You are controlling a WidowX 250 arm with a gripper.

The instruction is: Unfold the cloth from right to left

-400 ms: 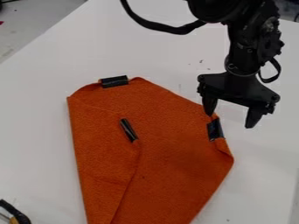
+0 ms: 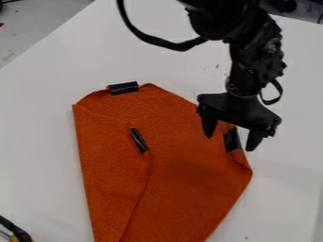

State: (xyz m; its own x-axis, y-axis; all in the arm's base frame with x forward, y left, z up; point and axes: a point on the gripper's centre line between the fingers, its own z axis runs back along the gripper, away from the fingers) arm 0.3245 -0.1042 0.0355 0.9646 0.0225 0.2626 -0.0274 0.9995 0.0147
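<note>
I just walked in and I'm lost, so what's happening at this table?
A robot arm's open gripper hangs at the edge of an orange cloth, its fingers on either side of a black tab there. It doesn't appear to have gripped anything yet. The cloth lies partly folded on the white table. The job is to unfold it from right to left, so closing on that tab may be next.

claw (image 2: 229, 143) spread above folded orange cloth (image 2: 183, 189); white table (image 2: 38, 142)
</note>
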